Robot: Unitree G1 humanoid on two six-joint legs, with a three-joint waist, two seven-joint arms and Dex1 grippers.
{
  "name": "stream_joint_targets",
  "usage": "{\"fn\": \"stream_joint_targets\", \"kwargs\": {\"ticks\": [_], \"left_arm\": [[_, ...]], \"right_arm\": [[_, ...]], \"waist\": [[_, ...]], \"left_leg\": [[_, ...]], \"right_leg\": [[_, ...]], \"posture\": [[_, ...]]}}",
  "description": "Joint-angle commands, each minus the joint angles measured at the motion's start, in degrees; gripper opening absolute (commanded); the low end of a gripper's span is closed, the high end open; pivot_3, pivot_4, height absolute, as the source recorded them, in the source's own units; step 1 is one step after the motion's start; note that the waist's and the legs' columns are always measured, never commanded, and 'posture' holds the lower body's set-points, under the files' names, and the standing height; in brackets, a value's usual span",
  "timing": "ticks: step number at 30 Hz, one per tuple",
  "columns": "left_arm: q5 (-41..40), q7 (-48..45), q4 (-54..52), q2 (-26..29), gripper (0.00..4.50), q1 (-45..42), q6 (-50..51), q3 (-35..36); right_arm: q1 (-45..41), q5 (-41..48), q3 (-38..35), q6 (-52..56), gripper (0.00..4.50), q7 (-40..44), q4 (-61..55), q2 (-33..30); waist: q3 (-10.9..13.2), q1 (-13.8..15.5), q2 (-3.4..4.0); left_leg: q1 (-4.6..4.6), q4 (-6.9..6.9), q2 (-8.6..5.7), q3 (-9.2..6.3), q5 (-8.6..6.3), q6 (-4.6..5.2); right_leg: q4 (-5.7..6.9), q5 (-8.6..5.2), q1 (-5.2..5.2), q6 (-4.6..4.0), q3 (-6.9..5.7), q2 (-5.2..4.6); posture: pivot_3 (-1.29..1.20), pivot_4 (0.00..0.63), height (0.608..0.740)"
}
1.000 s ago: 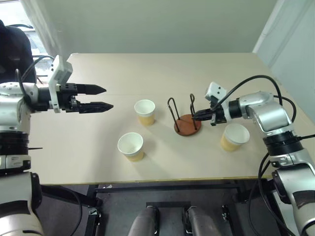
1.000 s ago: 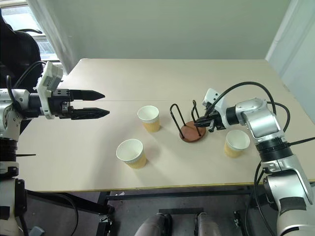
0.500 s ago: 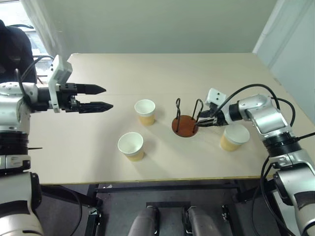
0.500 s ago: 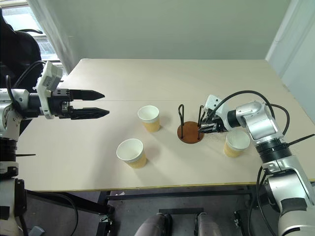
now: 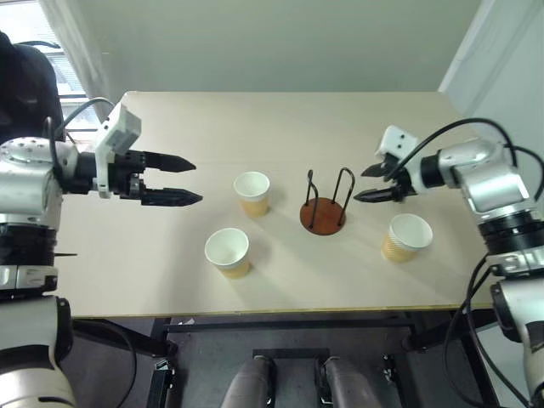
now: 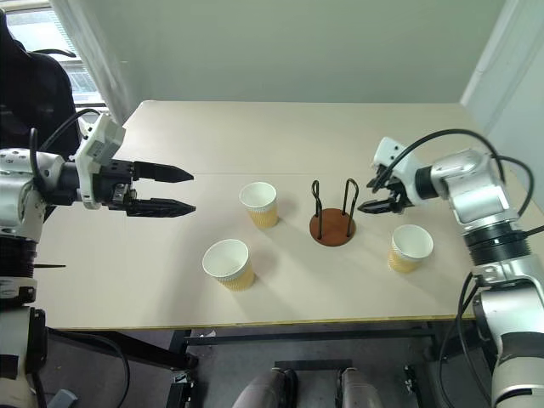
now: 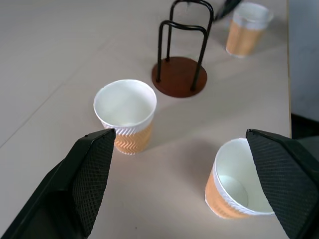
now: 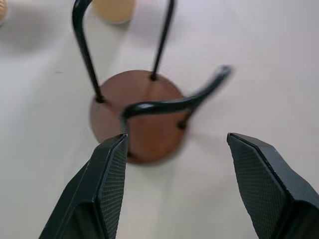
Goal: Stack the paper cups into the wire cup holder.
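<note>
The wire cup holder [image 5: 323,214] stands upright mid-table on its reddish-brown disc, empty. Just to its right, my right gripper [image 5: 360,185] is open and hangs well above the table, clear of the wire loops [image 8: 149,105]. Three paper cups stand upright on the table. One cup [image 5: 252,192] is left of the holder, one [image 5: 228,252] is nearer the front edge, and one [image 5: 405,237] is under my right arm. Further left, my left gripper [image 5: 196,182] is open and empty, above the table and pointing toward the cups [image 7: 125,115].
The beige table [image 5: 280,119] has free room behind the cups and holder. Its front edge [image 5: 280,313] runs close to the two nearer cups. A dark chair [image 6: 34,93] stands off the table's far left corner.
My right gripper opened, let go of the holder's wire and drew back to the right and up. The holder, tilted before, now stands upright. The left gripper has barely moved.
</note>
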Motion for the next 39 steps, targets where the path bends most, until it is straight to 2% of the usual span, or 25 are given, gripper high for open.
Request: {"fn": "stream_joint_targets", "kwargs": {"ticks": [1,9,13,16,26,39], "left_arm": [[0.83,-2.53,1.19,0.68,4.5,-3.37,-3.3,-1.5],[1.45,-2.53,7.72,-2.4,4.5,-8.89,-6.41,-5.49],[1.39,-2.53,9.8,-3.27,4.5,-10.25,-7.86,-6.63],[1.38,-2.53,11.04,-3.7,4.5,-11.01,-8.86,-7.16],[1.07,-2.53,11.66,-2.9,4.5,-11.41,-9.78,-6.68],[0.66,-2.53,9.99,-1.4,4.5,-10.26,-8.65,-5.51]], "right_arm": [[-2.04,2.84,-3.52,1.75,3.17,3.84,-5.41,-3.84],[7.38,10.78,-5.72,8.02,3.17,17.68,-24.0,-19.91],[11.42,12.93,-6.91,8.36,3.17,18.4,-29.47,-23.58],[15.42,10.77,-6.1,4.17,3.17,17.95,-31.21,-25.64],[18.92,0.31,-1.53,-11.54,3.17,14.13,-25.51,-24.22],[20.36,-4.98,0.44,-21.39,3.17,16.12,-20.43,-23.38]], "waist": [[0.0,-0.04,0.0],[-0.02,0.1,-0.03],[-0.02,0.04,-0.04],[-0.01,-0.06,-0.05],[-0.01,-0.03,-0.06],[-0.01,0.15,-0.06]], "left_leg": [[-0.01,-0.01,0.0,0.0,0.0,0.01],[-0.03,-0.04,0.01,-0.01,-0.04,0.13],[-0.05,-0.02,-0.01,0.02,-0.07,0.18],[-0.01,0.0,0.0,0.03,-0.04,0.22],[0.03,0.12,-0.01,-0.01,0.06,0.48],[0.01,0.18,-0.02,0.0,0.09,0.61]], "right_leg": [[-0.01,0.0,-0.01,0.0,0.0,0.0],[-0.02,-0.21,0.02,0.11,0.0,0.01],[-0.02,-0.27,0.03,0.19,0.01,0.01],[-0.01,-0.27,0.05,0.2,0.01,0.02],[-0.02,-0.16,0.18,0.45,0.04,0.02],[-0.04,-0.12,0.24,0.51,0.06,0.02]], "posture": [[0.0,0.15,0.74],[0.0,0.15,0.74],[0.0,0.15,0.74],[0.0,0.15,0.74],[0.0,0.15,0.74],[0.0,0.15,0.74]]}}
